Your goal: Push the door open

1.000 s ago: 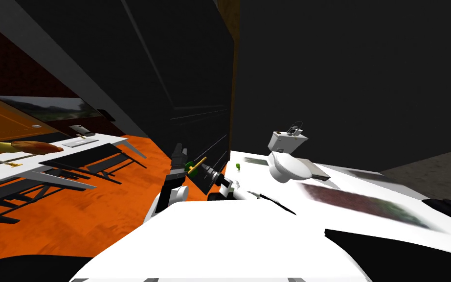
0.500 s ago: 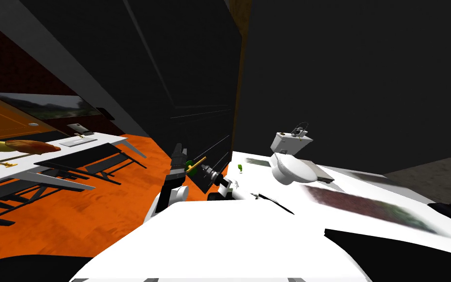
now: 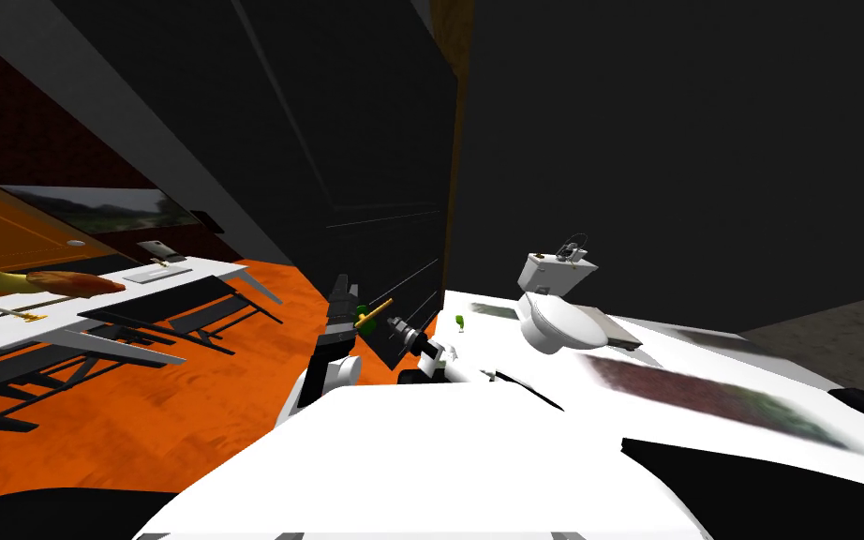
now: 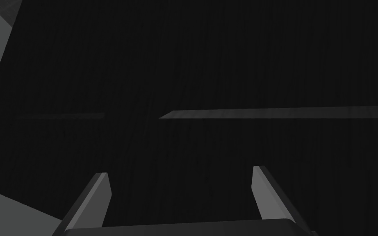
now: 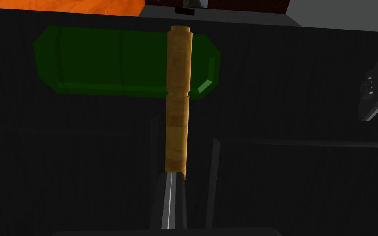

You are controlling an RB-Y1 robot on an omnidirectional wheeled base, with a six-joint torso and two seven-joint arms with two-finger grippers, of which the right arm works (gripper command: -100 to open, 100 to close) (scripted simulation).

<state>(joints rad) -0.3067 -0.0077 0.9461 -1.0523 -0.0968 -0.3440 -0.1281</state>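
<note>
The door [image 3: 364, 141] is being faced at close range as a dark panel, its free edge standing just beside the toilet [image 3: 557, 319] beyond it. The left gripper [image 4: 180, 190] is being held spread, its fingers aimed at the dark panel with nothing between them. The right gripper [image 5: 183, 172] is being kept pinched on the handle [image 5: 177, 131] of a mallet [image 5: 176, 73], whose green head [image 5: 102, 61] is being carried close to the same panel.

Several risks are being run here. If the push is being made through the mallet, the handle is likely to be twisted or slid out of the thin fingers, since only a short length is being pinched. The spread left fingers could be snagged on the raised strips [image 4: 274, 112] of the panel as it swings. A push applied near the hinge side would probably be wasted. The toilet could also be struck if the door is being driven too far.

Against the frame half a second back, the whole head view is being shifted slightly sideways, which is being read as the camera's own sway. The door's opening is being seen as hardly changed, and both grippers are being held in the same place before the chest.
</note>
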